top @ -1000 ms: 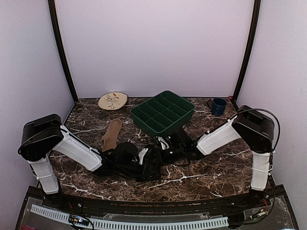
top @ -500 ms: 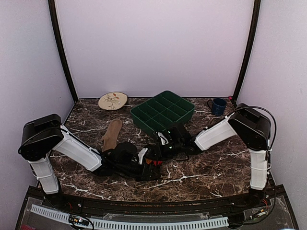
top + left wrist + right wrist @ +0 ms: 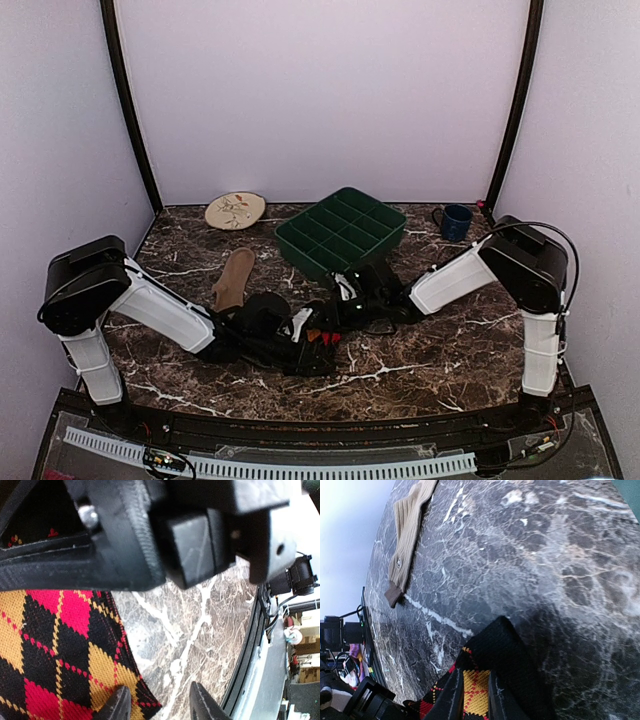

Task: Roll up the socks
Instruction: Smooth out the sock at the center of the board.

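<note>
- left tool [image 3: 159, 707]: spread, low over the table [image 3: 430, 350] near ctr front; one finger [image 3: 119, 704] on the edge of the argyle sock [image 3: 55, 650], other finger over bare marble, corner of the sock reaching into the gap.
- right tool [image 3: 475, 685]: pinching the argyle sock, fingers close together w/ red-and-yellow diamond fabric btwn them; black end of the sock bulging up just past the tips.
- argyle sock: lying flat on the table in left wrist view, btwn the two tools at ctr front; from above only a bit of red showing, rest hidden under both tools.
- tan sock [image 3: 234, 280]: flat and straight on the table, left of ctr, apart from both tools and from the argyle sock; not rolled.
- plate [image 3: 235, 210] at back left, green tray [image 3: 300, 245] at back ctr, blue mug [image 3: 457, 222] at back right; all apart from both socks.
- both arms stretched low, meeting at ctr.
</note>
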Robot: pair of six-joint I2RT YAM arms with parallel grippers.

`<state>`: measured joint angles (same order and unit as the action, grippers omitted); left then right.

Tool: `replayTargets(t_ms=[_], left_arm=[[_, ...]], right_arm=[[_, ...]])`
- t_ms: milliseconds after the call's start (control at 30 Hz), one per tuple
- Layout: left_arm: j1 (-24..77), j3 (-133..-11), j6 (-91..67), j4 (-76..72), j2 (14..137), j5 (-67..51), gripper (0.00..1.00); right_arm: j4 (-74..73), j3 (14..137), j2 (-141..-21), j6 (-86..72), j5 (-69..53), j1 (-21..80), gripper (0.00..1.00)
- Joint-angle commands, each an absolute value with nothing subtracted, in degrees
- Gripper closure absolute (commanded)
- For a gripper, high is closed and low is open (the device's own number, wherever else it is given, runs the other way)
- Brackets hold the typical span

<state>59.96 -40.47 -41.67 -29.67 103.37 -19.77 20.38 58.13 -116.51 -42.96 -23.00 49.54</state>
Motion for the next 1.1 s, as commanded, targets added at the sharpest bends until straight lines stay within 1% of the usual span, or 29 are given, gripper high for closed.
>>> replayTargets(t_ms=[0, 233, 433, 733, 933, 1067], left_arm=[[59.7, -41.6, -36.4, -16.8, 103.1, -21.3, 0.56], [58.9, -44.0, -32.3, -11.6, 99.8, -20.5, 0.55], [57.5, -44.1, -31.1, -10.0, 97.2, -19.5, 0.54], [56.7, -44.3, -30.5, -10.7, 98.6, -20.8, 0.53], [56.2, -44.3, -30.6, -11.8, 99.6, -21.3, 0.54], [56.1, -44.4, -30.6, -12.0, 99.0, -21.4, 0.54]], right_arm=[[14.8, 53.9, -117.3, -46.7, -12.8, 47.2, 0.82], [17.2, 49.9, -115.3, -50.3, -9.8, 47.4, 0.83], [16.5, 48.7, -113.5, -52.0, -6.7, 47.8, 0.83], [15.1, 48.9, -111.3, -52.7, -5.0, 48.1, 0.83], [14.9, 48.7, -109.8, -52.8, -5.4, 48.4, 0.81], [16.6, 48.4, -108.3, -52.2, -7.2, 48.5, 0.77]])
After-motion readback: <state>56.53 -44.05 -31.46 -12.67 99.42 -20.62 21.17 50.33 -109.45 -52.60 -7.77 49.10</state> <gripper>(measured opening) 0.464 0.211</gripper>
